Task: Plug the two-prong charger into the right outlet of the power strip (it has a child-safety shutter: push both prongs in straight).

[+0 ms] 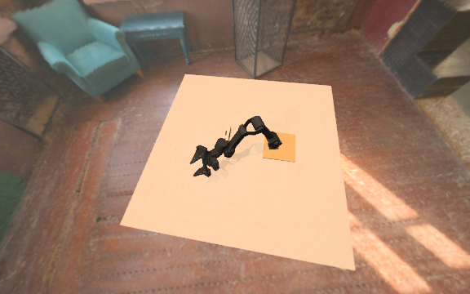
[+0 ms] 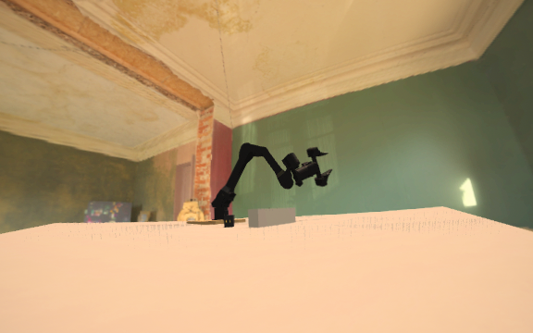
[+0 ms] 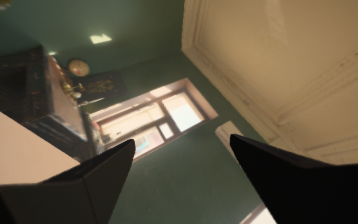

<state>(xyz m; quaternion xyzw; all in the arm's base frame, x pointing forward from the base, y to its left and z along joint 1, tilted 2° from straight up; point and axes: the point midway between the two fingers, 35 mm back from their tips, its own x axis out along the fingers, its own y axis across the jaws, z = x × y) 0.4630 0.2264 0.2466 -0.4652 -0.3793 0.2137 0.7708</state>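
The black charger (image 2: 229, 221) stands on the table with small prongs showing on its near side; I cannot make it out in the top view. The power strip (image 2: 272, 217) is a pale grey block to its right, with a gap between them. In the top view the strip (image 1: 226, 133) is a small pale shape partly hidden by the arm; its outlets are too small to tell apart. My gripper (image 1: 192, 169) (image 2: 329, 162) (image 3: 183, 141) is open and empty. It hangs high above the table, beyond the strip and away from the arm's base. The wrist view shows neither charger nor strip.
The arm's base stands on an orange square plate (image 1: 285, 153) on the pale table top (image 1: 239, 212) (image 2: 266, 277). The arm's links pass above the area beside the strip. An armchair (image 1: 92, 57), a side table (image 1: 153, 24) and a mesh stand (image 1: 255, 45) stand beyond the table.
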